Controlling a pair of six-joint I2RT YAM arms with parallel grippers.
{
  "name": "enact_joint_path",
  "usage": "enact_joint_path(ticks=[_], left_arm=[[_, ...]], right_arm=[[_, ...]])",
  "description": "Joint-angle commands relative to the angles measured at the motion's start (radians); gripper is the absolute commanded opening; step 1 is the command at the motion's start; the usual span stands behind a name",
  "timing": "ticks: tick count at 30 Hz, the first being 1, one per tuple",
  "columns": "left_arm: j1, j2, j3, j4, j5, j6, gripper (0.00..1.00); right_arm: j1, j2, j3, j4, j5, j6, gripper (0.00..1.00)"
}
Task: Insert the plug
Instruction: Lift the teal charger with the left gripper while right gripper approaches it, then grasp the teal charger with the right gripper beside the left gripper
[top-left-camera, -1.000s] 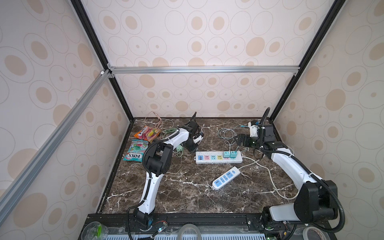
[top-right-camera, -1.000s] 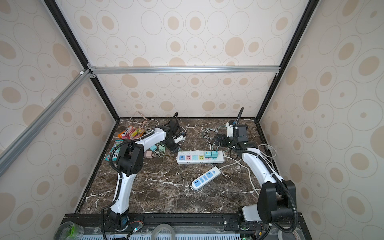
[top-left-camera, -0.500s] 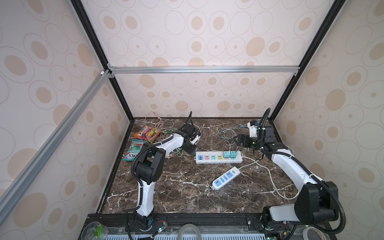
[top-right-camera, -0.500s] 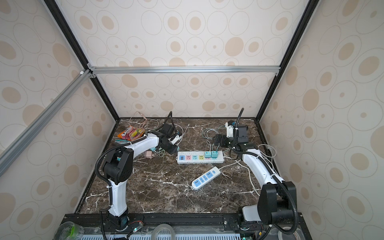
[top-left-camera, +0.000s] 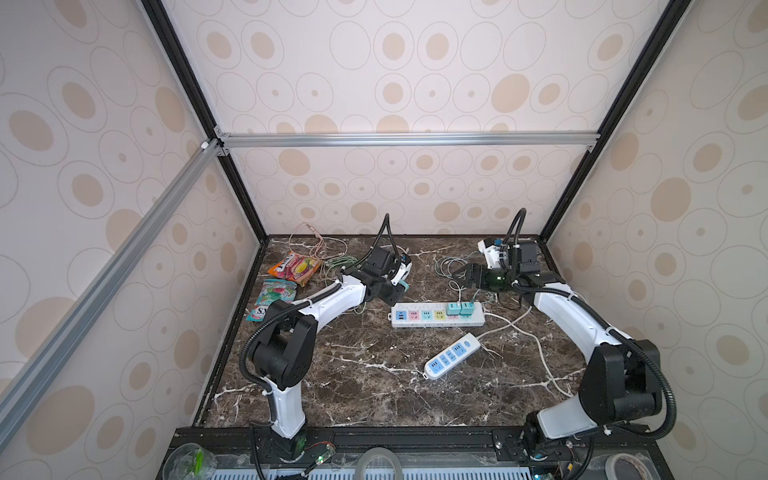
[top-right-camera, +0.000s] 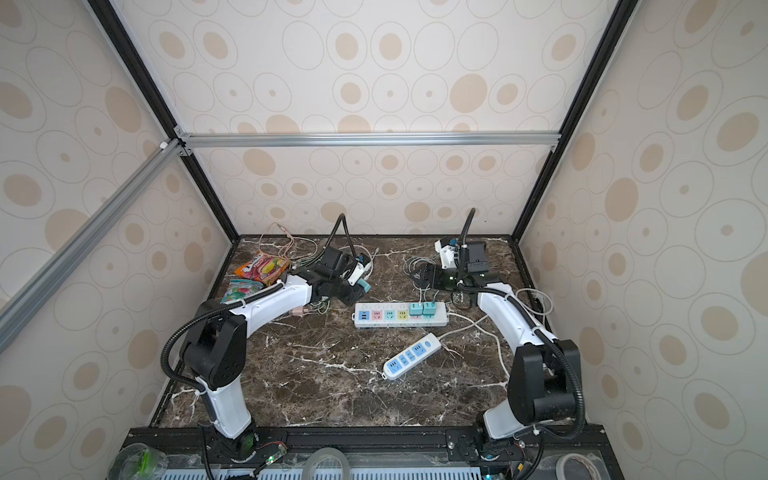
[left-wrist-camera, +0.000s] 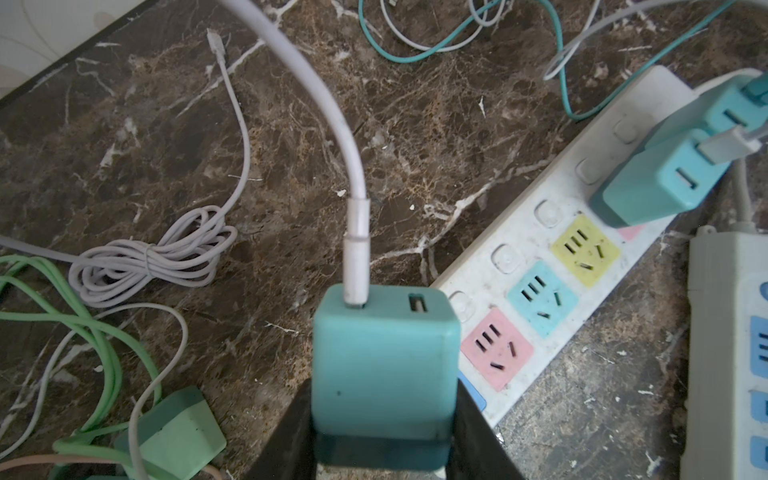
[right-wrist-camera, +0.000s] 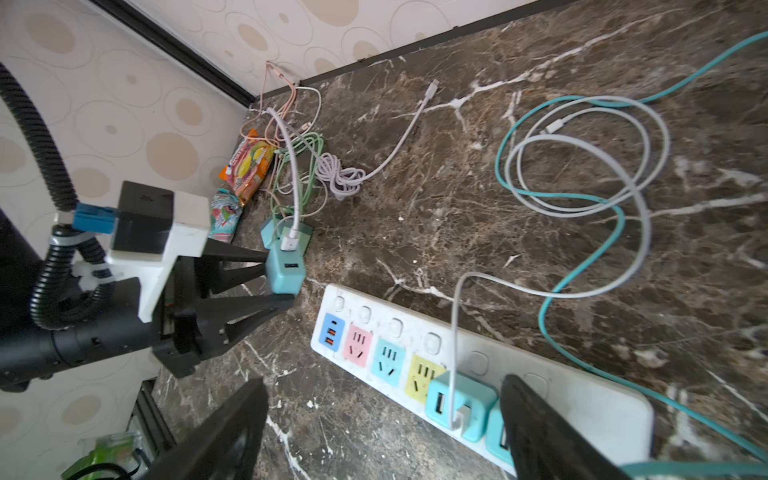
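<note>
- Probably a lab's robot test cell: spotted wall panels (top-left-camera: 415, 62) boxed in by aluminium framing (top-left-camera: 407, 139).
- Marble-look tabletop (top-left-camera: 374, 395), left arm (top-left-camera: 332, 301) and right arm (top-left-camera: 569, 316) bolted to a front rail (top-left-camera: 415, 438).

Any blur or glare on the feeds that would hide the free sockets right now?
Left wrist view: the power strip sockets read sharp, only the near end of the teal charger goes soft. Right wrist view: the right gripper is a dark foreground blur; the strip is legible. Both top views: even light, no glare, but the strip is small.
</note>
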Motion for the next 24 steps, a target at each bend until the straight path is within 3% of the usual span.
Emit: enact_joint_path(ticks=[1, 11, 19, 24], left_arm=[[-0.03, -0.016, 0.032, 0.001, -0.006, 0.088, 0.0], [-0.048, -0.079, -0.041, 0.157, 0.045, 0.202, 0.0], [-0.057, -0.212, -0.246, 0.406, 0.094, 0.368, 0.0], [-0.056, -0.223, -0.256, 0.385, 0.113, 0.411, 0.0]], right_arm=[[0.024, 0.035, 0.068, -0.083, -0.05, 0.004, 0.86], [0.099, 0.127, 0.215, -0.326, -0.077, -0.12, 0.84], [0.126, 0.162, 0.255, -0.361, -0.125, -0.137, 0.82], [0.174, 0.173, 0.263, -0.326, -0.151, -0.129, 0.77]])
